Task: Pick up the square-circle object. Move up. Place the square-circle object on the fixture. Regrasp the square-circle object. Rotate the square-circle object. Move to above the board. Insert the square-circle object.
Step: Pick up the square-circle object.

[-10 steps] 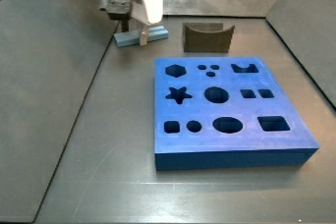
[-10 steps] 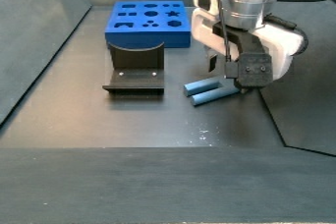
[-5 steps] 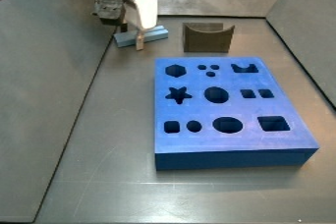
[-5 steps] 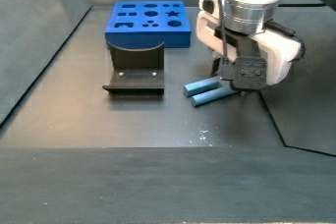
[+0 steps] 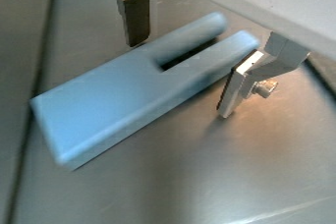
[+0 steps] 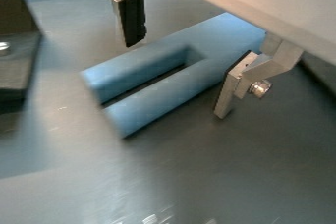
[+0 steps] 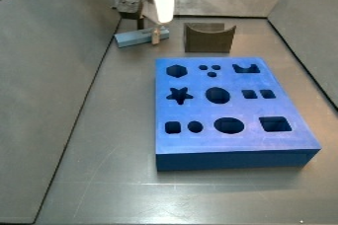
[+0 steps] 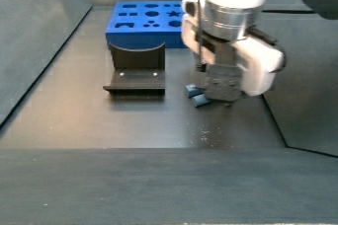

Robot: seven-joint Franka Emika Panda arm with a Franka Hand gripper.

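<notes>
1. Gripper (image 6: 184, 61) now down over the peg (image 6: 164, 83), where half a second back it hung a little aside; fingers spread, one each side, apart from it, pinching nothing.
2. Peg flat on the floor, beside the fixture (image 8: 134, 76), well apart from the board (image 8: 145, 22).
3. Probably set for the first grasp; closing comes next.
4. No brands, labels or writing legible anywhere.
</notes>
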